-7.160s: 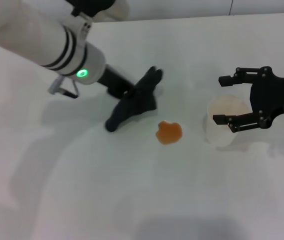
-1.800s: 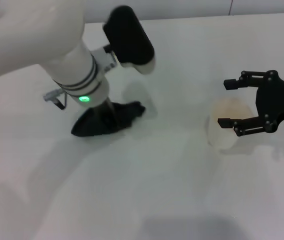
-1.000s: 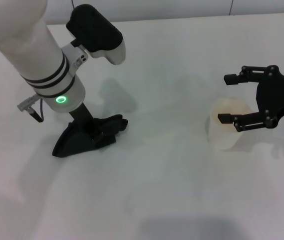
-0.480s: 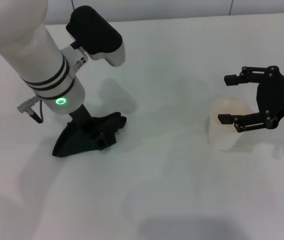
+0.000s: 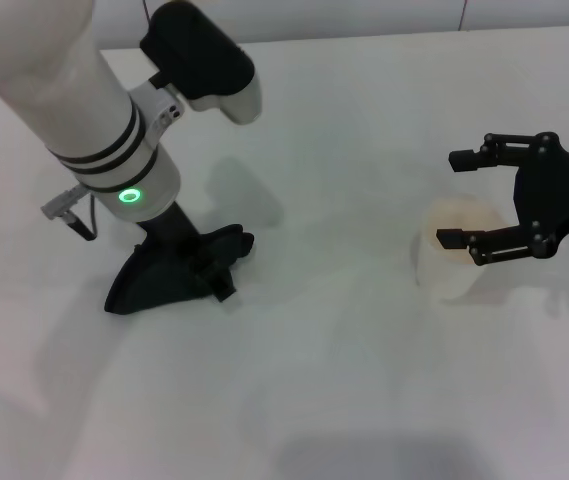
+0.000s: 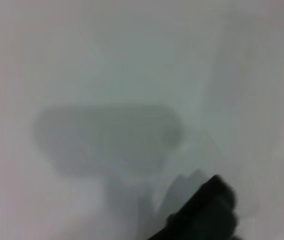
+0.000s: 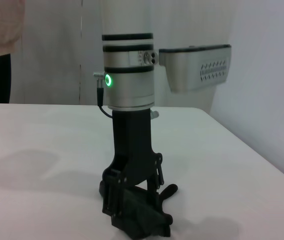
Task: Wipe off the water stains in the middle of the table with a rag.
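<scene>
Since the earlier frame the orange stain has vanished from the white bench [image 5: 344, 380] and the soft black rag [image 5: 164, 280] has been dragged leftward, left gripper [image 5: 199, 272] fingers opening over it, right gripper [image 5: 464, 200] fingers wide open above the pale paper cup [image 5: 444, 260]; wiping looks finished, so the rag is being released.

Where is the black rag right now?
In the head view the rag lies on the table at the robot's left, under the left gripper, far from the cup by the right gripper.
</scene>
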Controlling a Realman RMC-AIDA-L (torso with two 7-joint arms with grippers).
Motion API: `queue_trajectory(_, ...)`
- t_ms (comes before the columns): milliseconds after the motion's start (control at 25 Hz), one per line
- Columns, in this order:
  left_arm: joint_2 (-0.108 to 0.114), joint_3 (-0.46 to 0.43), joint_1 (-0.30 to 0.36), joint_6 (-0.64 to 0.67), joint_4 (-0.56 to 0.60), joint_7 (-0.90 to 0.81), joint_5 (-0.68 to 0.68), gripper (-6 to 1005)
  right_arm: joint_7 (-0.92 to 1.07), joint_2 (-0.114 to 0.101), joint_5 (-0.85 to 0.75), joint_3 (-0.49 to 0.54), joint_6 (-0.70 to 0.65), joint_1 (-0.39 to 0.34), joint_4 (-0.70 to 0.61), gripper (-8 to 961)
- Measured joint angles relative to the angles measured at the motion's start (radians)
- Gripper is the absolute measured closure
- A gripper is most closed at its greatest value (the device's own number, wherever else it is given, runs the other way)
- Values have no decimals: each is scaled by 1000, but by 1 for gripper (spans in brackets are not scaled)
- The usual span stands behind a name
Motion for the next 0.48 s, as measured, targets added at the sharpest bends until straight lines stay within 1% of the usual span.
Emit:
queue_trajectory(40,0,-1,8,10,23,1,-12,123,0,0,1,0,0,0,0,108)
queue_trajectory(120,1,-8,32,27,84,8,-50,122,1,0,7,0,0,-2,0,108)
queue_trajectory(240,4,-54,86,34,197,36,-134,121,2,0,13,4,0,-5,0,108)
queue_trajectory(360,4,-142,157,27,283,88,-251,123,3,0,18,11,-2,-6,0,108)
queue_trajectory(440,4,-209,207,15,309,136,-355,124,4,0,24,13,-8,-7,0,108)
queue_trajectory(480,4,-228,226,14,311,156,-392,125,6,0,25,13,-11,-7,0,108)
